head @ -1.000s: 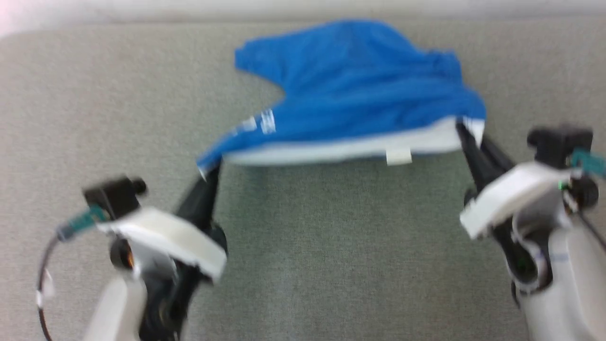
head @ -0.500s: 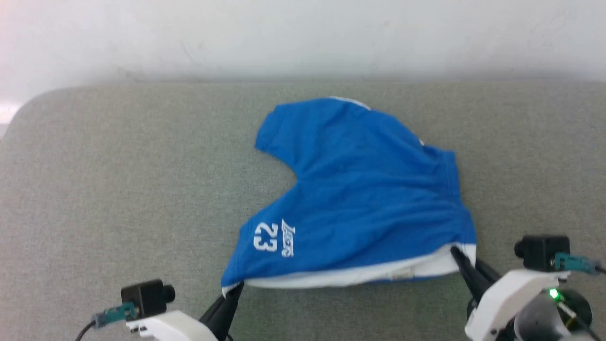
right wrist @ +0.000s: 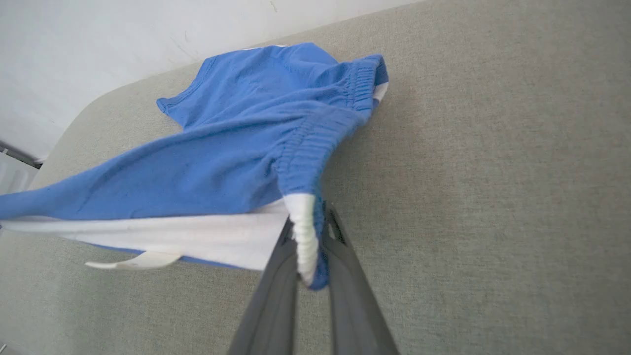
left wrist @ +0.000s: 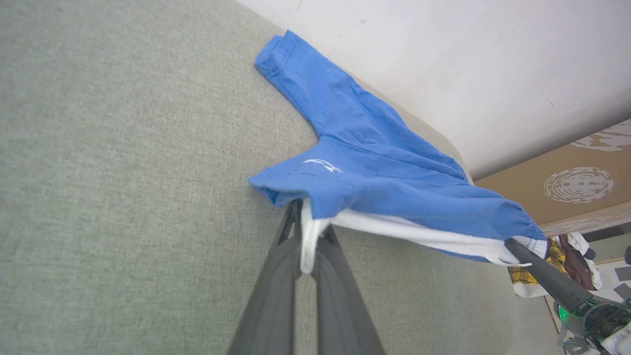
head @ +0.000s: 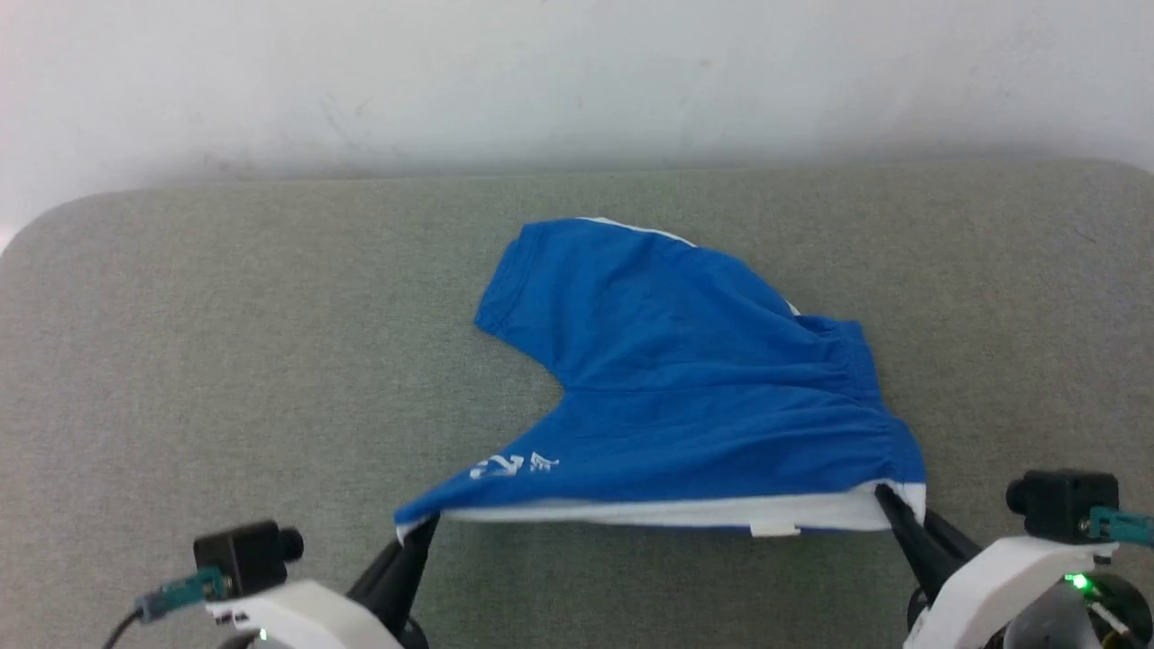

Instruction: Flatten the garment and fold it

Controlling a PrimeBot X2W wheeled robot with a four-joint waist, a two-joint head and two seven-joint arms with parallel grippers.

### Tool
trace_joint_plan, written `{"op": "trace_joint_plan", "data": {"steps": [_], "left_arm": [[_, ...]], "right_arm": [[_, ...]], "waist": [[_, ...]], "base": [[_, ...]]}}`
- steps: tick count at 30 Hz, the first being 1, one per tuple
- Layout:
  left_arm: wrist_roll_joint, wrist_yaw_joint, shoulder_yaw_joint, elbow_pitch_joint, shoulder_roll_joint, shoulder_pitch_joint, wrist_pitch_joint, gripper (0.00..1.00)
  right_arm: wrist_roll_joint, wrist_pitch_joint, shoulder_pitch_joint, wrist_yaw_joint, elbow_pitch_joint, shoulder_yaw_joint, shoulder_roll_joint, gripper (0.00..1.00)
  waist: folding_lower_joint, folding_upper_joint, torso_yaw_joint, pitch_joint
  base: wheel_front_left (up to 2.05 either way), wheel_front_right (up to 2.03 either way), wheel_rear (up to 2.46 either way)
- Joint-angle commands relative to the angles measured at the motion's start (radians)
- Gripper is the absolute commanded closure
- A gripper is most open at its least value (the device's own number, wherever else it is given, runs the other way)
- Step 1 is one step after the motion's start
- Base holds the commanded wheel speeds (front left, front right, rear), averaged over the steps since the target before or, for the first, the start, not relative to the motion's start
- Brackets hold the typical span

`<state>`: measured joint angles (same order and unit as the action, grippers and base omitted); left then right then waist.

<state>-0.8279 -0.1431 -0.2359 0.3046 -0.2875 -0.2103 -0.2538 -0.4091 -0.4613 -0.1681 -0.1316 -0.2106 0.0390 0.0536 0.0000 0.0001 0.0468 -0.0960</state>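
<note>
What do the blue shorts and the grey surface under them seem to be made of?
Shorts: soft matte knit, probably cotton or polyester jersey; they sag and crease where lifted, and the waistband is gathered like elastic. Grey surface: matte woven upholstery-type cloth, fine weave visible; rounded corners hint at padding, unconfirmed.

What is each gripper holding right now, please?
Left gripper: closed on the shorts, at the leg-hem corner.
Right gripper: closed on the shorts, at the waistband corner.
</note>
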Motion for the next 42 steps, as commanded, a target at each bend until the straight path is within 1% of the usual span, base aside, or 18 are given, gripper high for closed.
{"op": "trace_joint_plan", "data": {"steps": [1,9,11,19,27,31,35,42], "left_arm": [[0.014,-0.004,0.007,0.004,-0.008,0.049,-0.001,1.0],[0.054,0.009,0.007,-0.026,-0.039,0.245,-0.036,1.0],[0.059,0.012,0.007,-0.032,-0.043,0.272,-0.041,1.0],[0.099,0.053,-0.017,-0.097,-0.078,0.502,-0.095,1.0],[0.134,0.094,-0.062,-0.229,-0.061,0.724,-0.12,1.0],[0.14,0.113,-0.068,-0.312,-0.073,0.813,-0.148,1.0],[0.143,0.126,-0.065,-0.375,-0.091,0.877,-0.167,1.0],[0.147,0.14,-0.066,-0.442,-0.1,0.95,-0.175,1.0]], "right_arm": [[0.01,0.01,0.03,0.001,-0.011,0.009,-0.001,1.0],[0.036,0.046,0.15,0.001,0.002,0.013,-0.003,1.0],[0.036,0.055,0.165,0.001,0.008,0.013,-0.003,1.0],[0.027,0.126,0.286,0.001,0.077,-0.024,-0.003,1.0],[0.025,0.169,0.371,0.001,0.134,-0.056,-0.003,1.0],[0.032,0.172,0.42,0.001,0.157,-0.063,-0.003,1.0],[0.044,0.175,0.48,0.001,0.193,-0.075,-0.003,1.0],[0.055,0.184,0.578,0.001,0.263,-0.124,-0.003,1.0]], "waist": [[0.0,-0.0001,-0.017,-0.027],[0.0,-0.0001,-0.05,-0.112],[0.0,-0.0001,-0.055,-0.124],[0.0,-0.0001,-0.095,-0.23],[0.0,-0.0001,-0.125,-0.312],[0.0,-0.0001,-0.143,-0.348],[0.0,-0.0001,-0.156,-0.383],[0.0,-0.0001,-0.165,-0.425]], "base": [[0.0,0.0,0.0],[0.0,0.0,0.0],[0.0,0.0,0.0],[0.0,0.0,0.0],[0.0,0.0,0.0],[0.0,0.0,0.0],[0.0,0.0,0.0],[0.0,0.0,0.0]]}}
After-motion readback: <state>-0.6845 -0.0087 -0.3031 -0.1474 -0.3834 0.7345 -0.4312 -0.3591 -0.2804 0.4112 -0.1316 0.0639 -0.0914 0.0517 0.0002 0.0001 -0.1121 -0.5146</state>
